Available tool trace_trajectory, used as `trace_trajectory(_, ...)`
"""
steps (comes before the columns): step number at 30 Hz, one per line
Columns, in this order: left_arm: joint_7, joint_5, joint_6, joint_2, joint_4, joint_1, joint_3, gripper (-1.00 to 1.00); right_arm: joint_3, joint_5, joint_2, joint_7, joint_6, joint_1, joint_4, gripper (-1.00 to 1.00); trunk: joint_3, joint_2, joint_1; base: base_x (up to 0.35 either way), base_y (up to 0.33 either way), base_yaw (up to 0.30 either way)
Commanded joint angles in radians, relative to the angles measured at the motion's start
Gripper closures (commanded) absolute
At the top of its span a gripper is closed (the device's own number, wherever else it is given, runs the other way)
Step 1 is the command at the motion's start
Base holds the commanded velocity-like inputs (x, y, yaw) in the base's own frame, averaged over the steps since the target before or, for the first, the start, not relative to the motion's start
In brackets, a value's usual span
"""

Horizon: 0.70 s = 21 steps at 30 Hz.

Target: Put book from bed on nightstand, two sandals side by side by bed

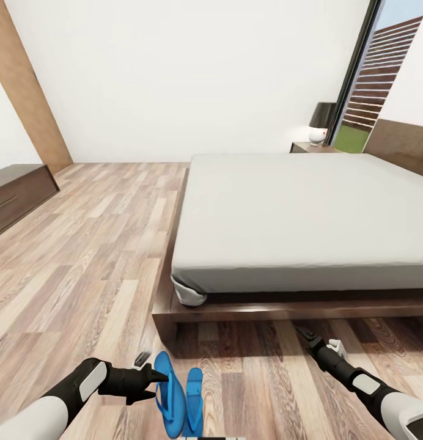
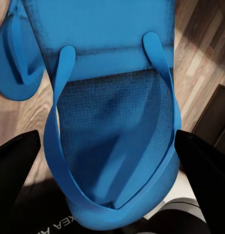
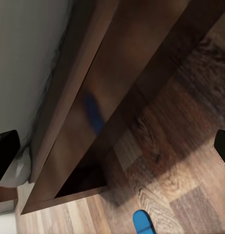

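L gripper (image 1: 158,376) sits low over the wood floor (image 1: 101,244) near the foot corner of the bed (image 1: 297,214), jaws clenched on one blue sandal (image 1: 169,397); in the left wrist view that sandal (image 2: 112,146) fills the gap between both fingers (image 2: 17,161), straps facing cam. Second sandal (image 1: 194,400) lies flat on the floor just beside it, roughly parallel, both close to the bed frame. R gripper (image 1: 304,333) hovers by the frame's edge, jaws released, nothing between them. Nightstand (image 1: 309,147) w/ a lamp (image 1: 320,125) stands at the far side by the window. Book can't be made out anywhere.
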Motion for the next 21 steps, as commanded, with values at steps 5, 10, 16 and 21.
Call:
trace_trajectory(5, -0.004, -0.001, 0.002, 0.001, 0.0, -0.001, -0.003, 1.0, 0.006, -0.01, 0.0, 0.006, 0.009, -0.002, 0.003, -1.0, -0.001, 0.0, 0.0, 0.0, -0.109, 0.0)
trace_trajectory(10, -0.004, -0.001, 0.002, 0.001, 0.0, -0.001, -0.002, 1.0, 0.006, -0.01, 0.0, 0.006, 0.009, -0.002, 0.003, -1.0, -0.001, 0.0, 0.0, 0.0, -0.109, 0.0)
trace_trajectory(16, -0.004, -0.001, 0.002, 0.001, 0.0, 0.0, -0.002, 1.0, 0.007, -0.009, 0.0, 0.007, 0.009, -0.001, 0.003, -1.0, -0.001, 0.0, 0.0, 0.0, -0.109, 0.0)
trace_trajectory(21, -0.004, -0.001, 0.002, 0.001, 0.0, -0.001, 0.0, 1.0, 0.007, -0.009, 0.0, 0.007, 0.009, -0.002, 0.003, -1.0, -0.001, 0.0, 0.0, 0.0, -0.109, 0.0)
